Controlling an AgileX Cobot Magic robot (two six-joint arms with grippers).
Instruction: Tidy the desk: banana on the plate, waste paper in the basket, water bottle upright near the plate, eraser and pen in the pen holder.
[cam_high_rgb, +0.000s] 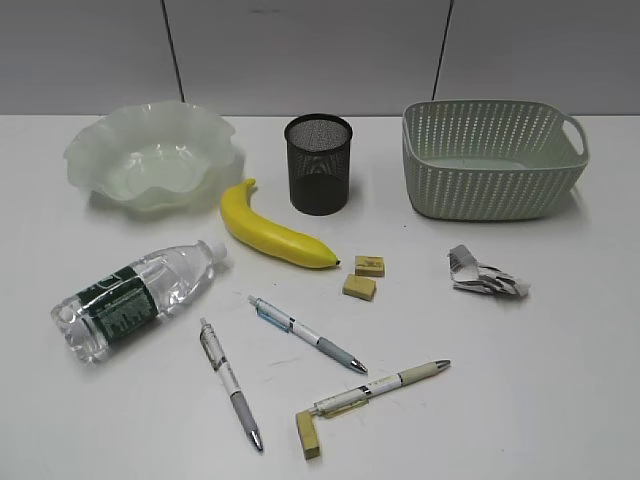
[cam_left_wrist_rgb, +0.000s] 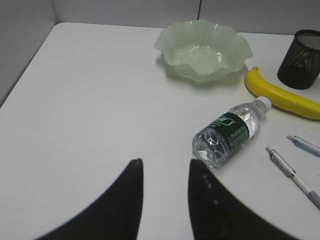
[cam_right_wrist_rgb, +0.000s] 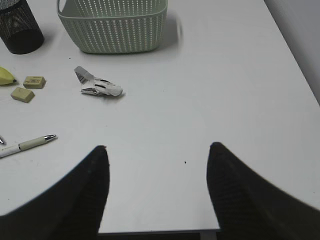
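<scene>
White counter (cam_high_rgb: 560, 380), plain and matte; grey panelled wall (cam_high_rgb: 300, 50) behind its far edge, another grey wall along the left edge in the left wrist view.

Along the far edge, left to right: plate (cam_high_rgb: 152, 155), pen holder (cam_high_rgb: 318, 163), basket (cam_high_rgb: 492, 158). All three look empty, though the pen holder's floor is hard to make out through the mesh. Banana (cam_high_rgb: 275, 232) between plate and pen holder, a little nearer the front, one tip pointing at the plate. Bottle (cam_high_rgb: 135, 298) on its side toward the left edge, cap toward the banana. Two erasers (cam_high_rgb: 364, 277) just right of the banana's near tip, close together. Waste paper (cam_high_rgb: 482, 274) in front of the basket, well apart from it. Three pens (cam_high_rgb: 305, 334) near the front edge, mid-counter; third eraser (cam_high_rgb: 309, 434) at the end of the rightmost pen, touching or just beside it, cannot tell which.

Arms out of sight in the exterior view. Left tool (cam_left_wrist_rgb: 165, 167) cut off by the bottom of its view, only two dark fingers showing, partly open, nothing between them; above bare counter with the bottle's base just right of the right finger. Right tool (cam_right_wrist_rgb: 157, 150) likewise cut off, spread wide, holding nothing; near the front edge toward the right corner, waste paper well ahead and to its left.
</scene>
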